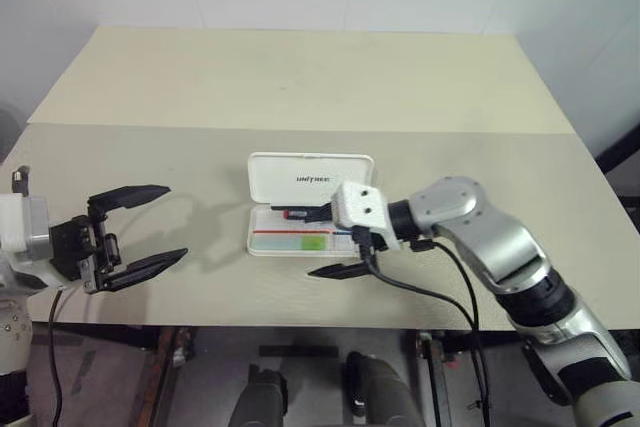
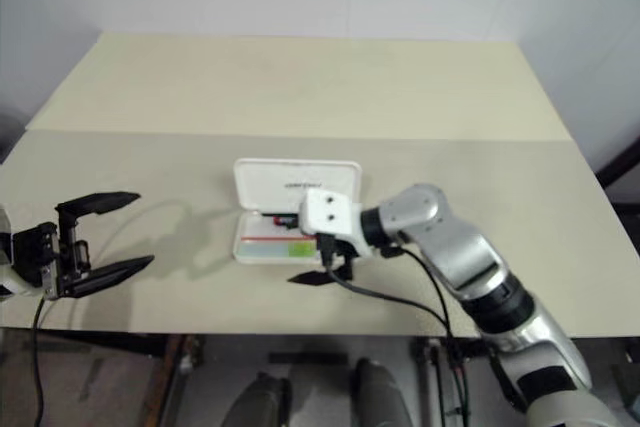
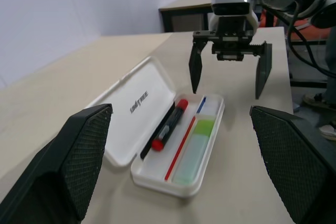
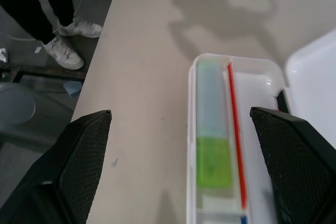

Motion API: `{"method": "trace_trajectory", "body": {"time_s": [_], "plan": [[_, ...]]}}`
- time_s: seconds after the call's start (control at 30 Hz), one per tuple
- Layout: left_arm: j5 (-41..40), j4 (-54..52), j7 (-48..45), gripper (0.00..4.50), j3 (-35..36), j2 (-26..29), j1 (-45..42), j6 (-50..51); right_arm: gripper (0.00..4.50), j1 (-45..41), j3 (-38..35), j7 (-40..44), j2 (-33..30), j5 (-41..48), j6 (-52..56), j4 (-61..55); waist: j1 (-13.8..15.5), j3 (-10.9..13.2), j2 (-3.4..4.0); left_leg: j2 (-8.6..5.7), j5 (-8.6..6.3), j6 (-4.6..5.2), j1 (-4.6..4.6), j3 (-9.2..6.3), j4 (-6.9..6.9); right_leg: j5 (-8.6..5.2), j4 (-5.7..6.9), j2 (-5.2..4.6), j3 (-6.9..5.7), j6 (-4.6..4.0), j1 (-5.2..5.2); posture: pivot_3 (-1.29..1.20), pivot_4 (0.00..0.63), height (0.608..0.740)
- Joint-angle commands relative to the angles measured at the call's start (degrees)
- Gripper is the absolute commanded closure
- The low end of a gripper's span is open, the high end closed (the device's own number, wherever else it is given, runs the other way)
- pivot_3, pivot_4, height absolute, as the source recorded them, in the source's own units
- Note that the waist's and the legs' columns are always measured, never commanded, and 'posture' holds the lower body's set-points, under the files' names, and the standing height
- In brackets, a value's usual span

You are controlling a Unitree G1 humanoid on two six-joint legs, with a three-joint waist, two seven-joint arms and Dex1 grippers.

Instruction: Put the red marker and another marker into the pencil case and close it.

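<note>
Both markers lie in the open pencil case near your desk's front edge: black marker by the hinge, red marker beside it. Your right gripper hovers above with fingers spread, and your left gripper, also spread, waits well apart. Only closing the lid looks left.

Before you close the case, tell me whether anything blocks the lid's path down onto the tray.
The right gripper hangs open just above the pencil case, over the tray's far end, in the lid's swing. The red marker and black marker lie flat inside.
</note>
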Motion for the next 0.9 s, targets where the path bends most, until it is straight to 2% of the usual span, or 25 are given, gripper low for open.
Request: {"method": "trace_trajectory", "body": {"time_s": [0.03, 0.13, 0.3, 0.43, 0.6, 0.9], "plan": [[-1.9, -2.5, 1.3, 0.00, -0.6, 0.5, -2.5, 0.9, 0.04, -0.2, -6.0, -1.5, -3.1, 2.3, 2.5, -1.6, 0.1, 0.0, 0.00, 0.00, 0.00, 0.00, 0.00, 0.00, 0.00, 0.00, -0.01, 0.00, 0.00, 0.00, 0.01, 0.00, 0.150, 0.740], [-2.1, -2.0, 2.0, 0.00, -1.5, 1.0, -5.8, 1.5, 0.04, -1.2, -8.9, -2.5, -7.3, 0.9, 2.6, 1.5, 0.1, 0.0, 0.00, -0.06, 0.00, 0.00, 0.00, 0.02, 0.03, 0.00, 0.00, 0.00, 0.00, 0.01, 0.01, 0.00, 0.150, 0.740], [-0.6, 1.6, 2.2, 0.00, -3.3, 0.8, -11.8, 0.8, 0.04, -2.6, -9.2, -5.7, -12.9, -4.9, -1.5, 9.9, 0.1, 0.0, 0.00, -0.10, 0.00, 0.00, 0.00, 0.05, 0.05, 0.01, -0.01, 0.05, 0.00, 0.02, 0.02, 0.00, 0.150, 0.740], [-0.2, 3.0, 1.9, 0.00, -4.4, 0.7, -13.9, 0.6, 0.04, -1.8, -8.9, -7.2, -14.0, -7.8, -4.5, 14.0, -0.3, 0.0, 0.00, -0.09, 0.00, 0.01, -0.01, 0.16, 0.01, 0.02, -0.01, 0.11, 0.06, 0.03, -0.01, 0.00, 0.150, 0.740], [0.1, 4.7, 2.6, 0.00, -5.7, 0.2, -16.4, 0.5, 0.04, -1.1, -7.8, -14.9, -9.8, -13.4, -10.8, 23.7, -0.1, 0.0, 0.00, -0.06, -0.01, 0.02, -0.01, 0.19, 0.07, 0.02, 0.04, 0.16, 0.08, 0.04, -0.02, 0.00, 0.150, 0.740], [-0.7, 7.1, 3.1, 0.00, -5.8, -0.1, -19.0, 1.6, 0.04, 1.1, -9.6, -23.1, 2.5, -13.8, -18.0, 34.8, -0.1, 0.0, 0.00, -0.08, 0.00, 0.01, 0.01, 0.20, 0.13, 0.03, 0.42, 0.16, 0.13, 0.07, -0.04, 0.00, 0.150, 0.740]]}}
